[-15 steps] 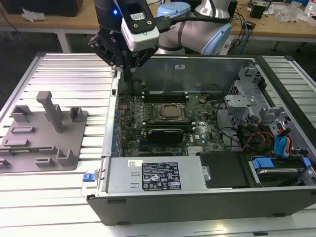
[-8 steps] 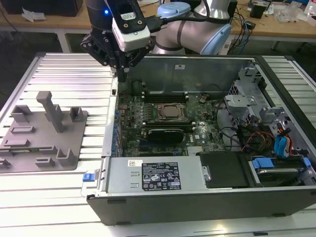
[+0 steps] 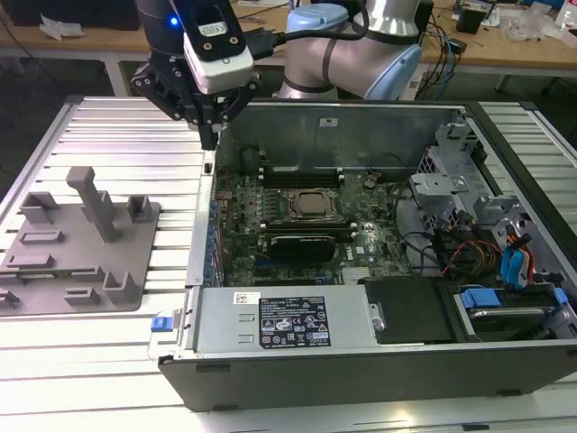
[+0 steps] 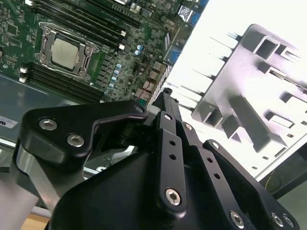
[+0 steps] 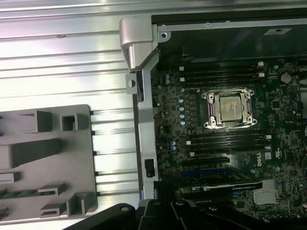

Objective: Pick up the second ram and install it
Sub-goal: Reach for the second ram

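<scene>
Hangs with claw (image 3: 214,135) pressed together, pinching nothing, above the computer case (image 3: 270,374) wall. Shows the second ram (image 5: 19,193) lying in the gray fixture (image 3: 63,271), eight o'clock from the claw in the exterior view.

gray tray (image 5: 53,158): one side cut off by the edge | green stick (image 5: 17,193) in tray: mostly cut off, too thin to tell more | big board (image 4: 19,28): part hidden behind black hand (image 4: 165,98) | computer box (image 3: 361,374): one end cut off
</scene>
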### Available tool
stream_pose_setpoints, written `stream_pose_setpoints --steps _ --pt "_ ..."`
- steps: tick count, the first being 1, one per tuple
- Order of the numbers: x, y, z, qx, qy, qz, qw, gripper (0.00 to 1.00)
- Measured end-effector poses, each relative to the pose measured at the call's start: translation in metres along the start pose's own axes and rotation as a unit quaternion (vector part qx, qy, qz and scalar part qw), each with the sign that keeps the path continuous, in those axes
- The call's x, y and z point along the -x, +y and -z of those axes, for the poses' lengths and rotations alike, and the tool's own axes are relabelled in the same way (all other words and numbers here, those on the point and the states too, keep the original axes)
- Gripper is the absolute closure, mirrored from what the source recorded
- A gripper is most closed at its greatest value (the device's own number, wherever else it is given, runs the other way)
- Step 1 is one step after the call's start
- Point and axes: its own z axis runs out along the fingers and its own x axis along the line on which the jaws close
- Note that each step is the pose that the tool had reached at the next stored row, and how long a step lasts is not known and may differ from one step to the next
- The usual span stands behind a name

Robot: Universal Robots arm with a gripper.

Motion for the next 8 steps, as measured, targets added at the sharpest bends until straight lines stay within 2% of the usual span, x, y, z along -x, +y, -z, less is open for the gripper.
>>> stream_pose_setpoints --steps 8 --pt "-0.0123 -0.0009 0.0004 0.0 0.0 0.0 1.0 0.92"
